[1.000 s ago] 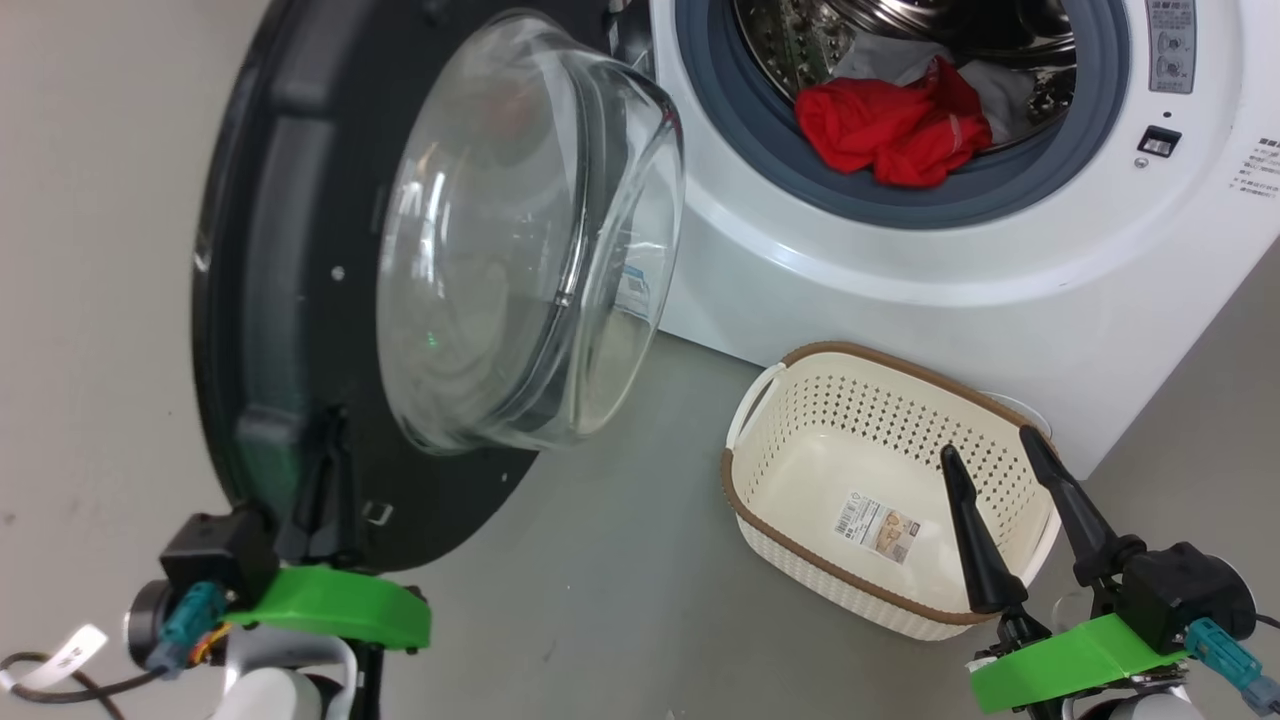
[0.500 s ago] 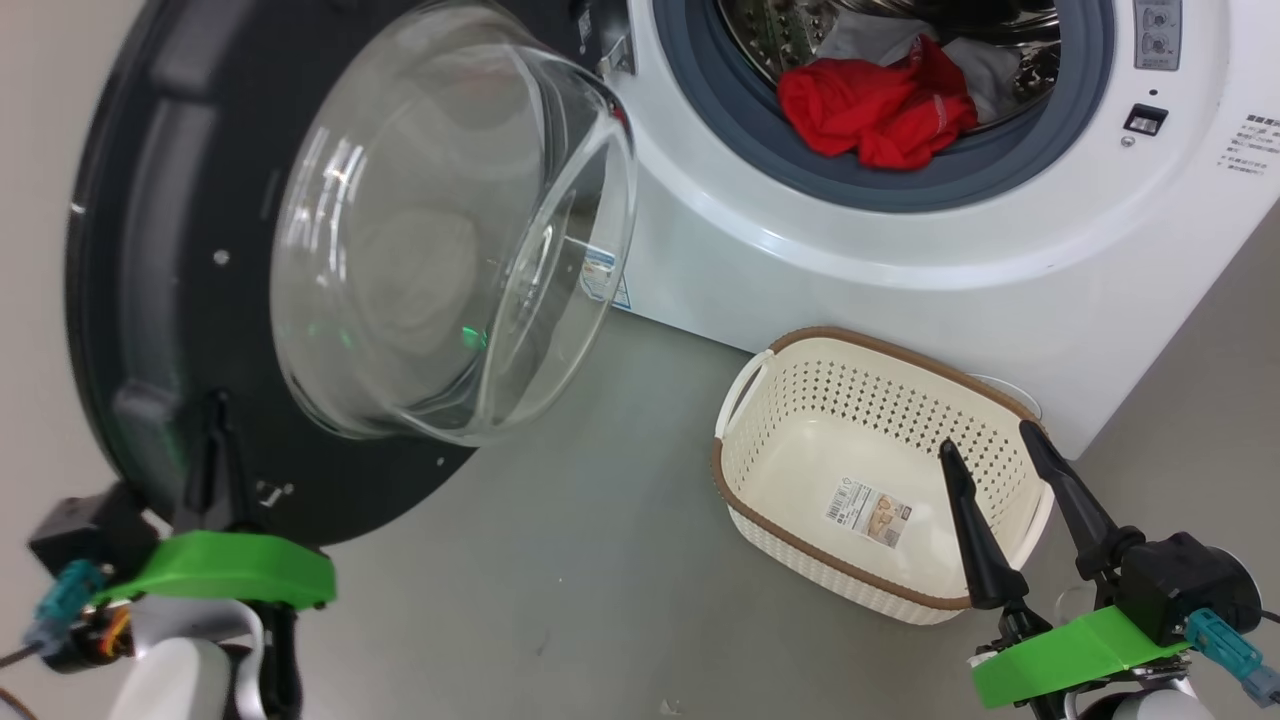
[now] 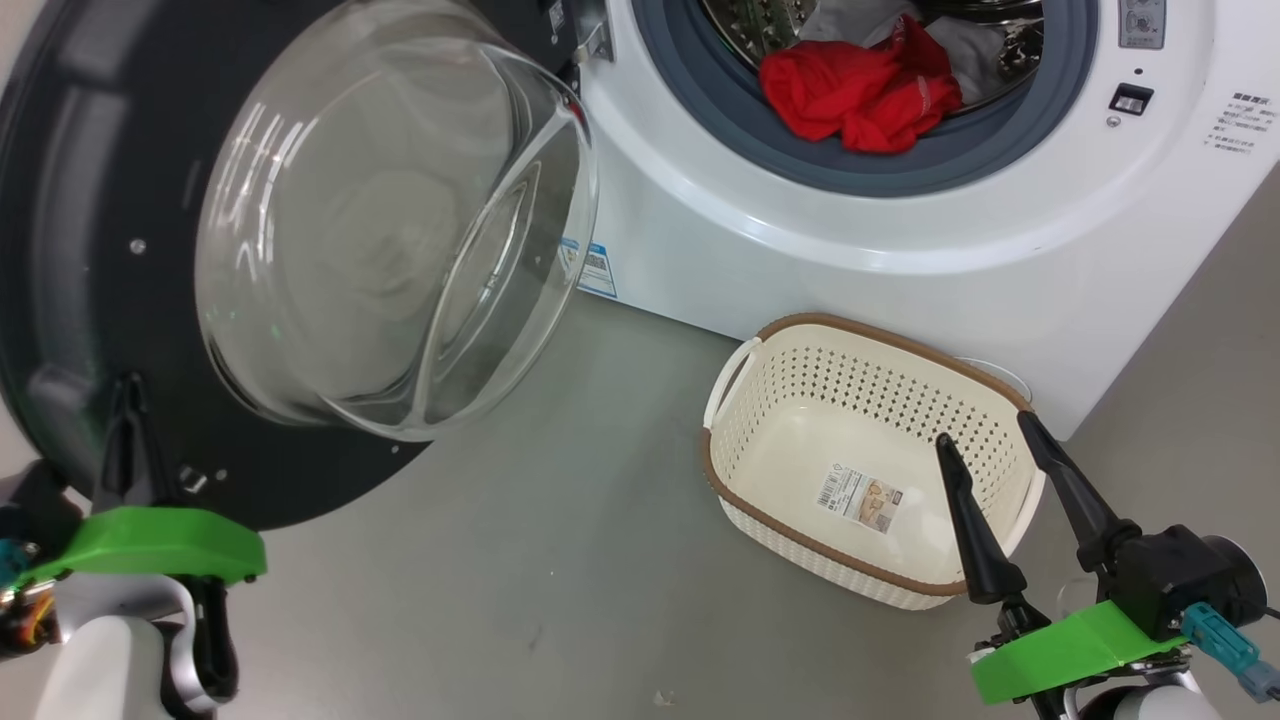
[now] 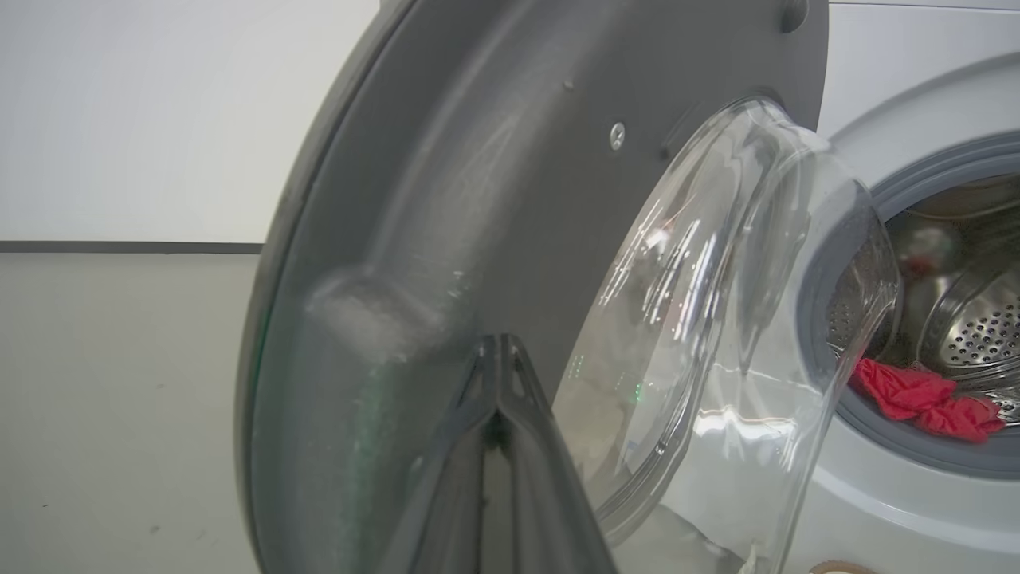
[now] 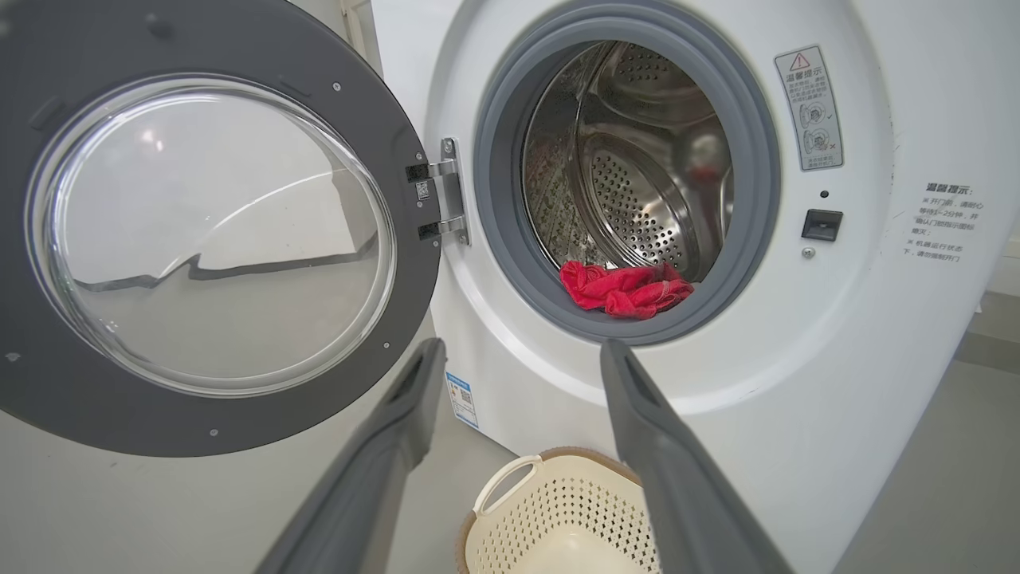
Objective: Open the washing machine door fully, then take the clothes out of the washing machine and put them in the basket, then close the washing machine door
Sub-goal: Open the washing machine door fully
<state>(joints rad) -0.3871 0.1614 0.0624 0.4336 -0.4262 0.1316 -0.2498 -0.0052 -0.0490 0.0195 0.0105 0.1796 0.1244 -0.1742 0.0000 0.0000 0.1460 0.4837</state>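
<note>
The washing machine [image 3: 800,250] stands with its drum exposed. The washing machine door [image 3: 60,250] hangs swung out to the left, its clear glass bowl [image 3: 390,220] bulging toward me. My left gripper [image 3: 125,395] is shut, its joined fingertips resting against the door's dark inner rim [image 4: 446,199], low on the side away from the hinge; the left wrist view has that gripper [image 4: 498,344] right at the rim. Red clothes [image 3: 850,90] lie at the drum's front lip [image 5: 625,288], grey fabric behind them. My right gripper [image 3: 983,430] is open and holds nothing, hovering over the basket [image 3: 880,335].
The cream basket [image 5: 550,510] sits on the grey floor just in front of the washer's lower right. The door hinge [image 5: 446,199] is at the drum's left. A blue label [image 3: 595,268] marks the washer's lower front corner. A pale wall is behind the door.
The door has swung further out to the left, and my shut left gripper has moved left with it against the rim. The right gripper has stayed over the basket.
</note>
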